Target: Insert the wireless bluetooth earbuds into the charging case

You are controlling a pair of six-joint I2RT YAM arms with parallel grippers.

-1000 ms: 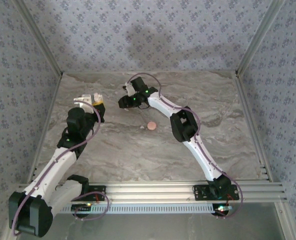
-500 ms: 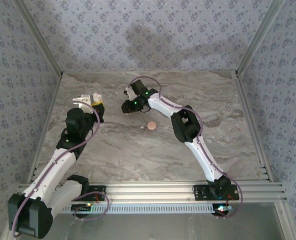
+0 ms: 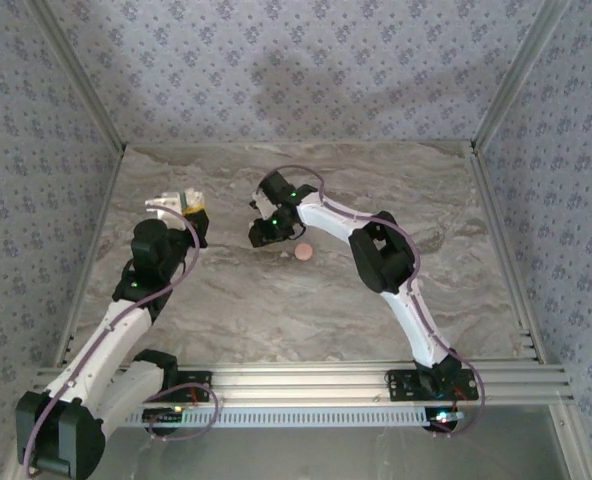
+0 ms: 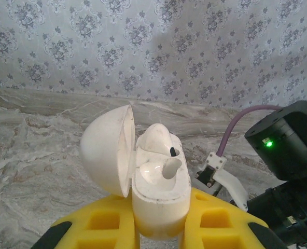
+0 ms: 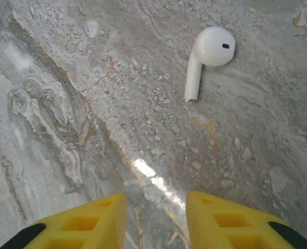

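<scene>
My left gripper (image 4: pixel 158 228) is shut on the lower body of the white charging case (image 4: pixel 161 192), which it holds upright with its lid (image 4: pixel 104 150) swung open to the left. One earbud (image 4: pixel 154 139) sits in the far slot; the near slot (image 4: pixel 170 168) is bare. In the top view the left gripper (image 3: pixel 189 206) holds the case (image 3: pixel 169 203) at the back left. A second white earbud (image 5: pixel 208 54) lies on the marble ahead of my right gripper (image 5: pixel 156 218), which is open above the table with nothing between its yellow fingers. From above, the right gripper (image 3: pixel 260 237) hangs mid-table.
A round pink puck (image 3: pixel 302 252) lies on the marble table (image 3: pixel 276 310) just right of the right gripper. The right arm's black wrist (image 4: pixel 283 142) is close to the right of the case. Patterned walls (image 3: pixel 296 70) close in the back and sides.
The right gripper has moved from the back of the table toward the near side, down close to the pink puck. The left arm and case have stayed put.
</scene>
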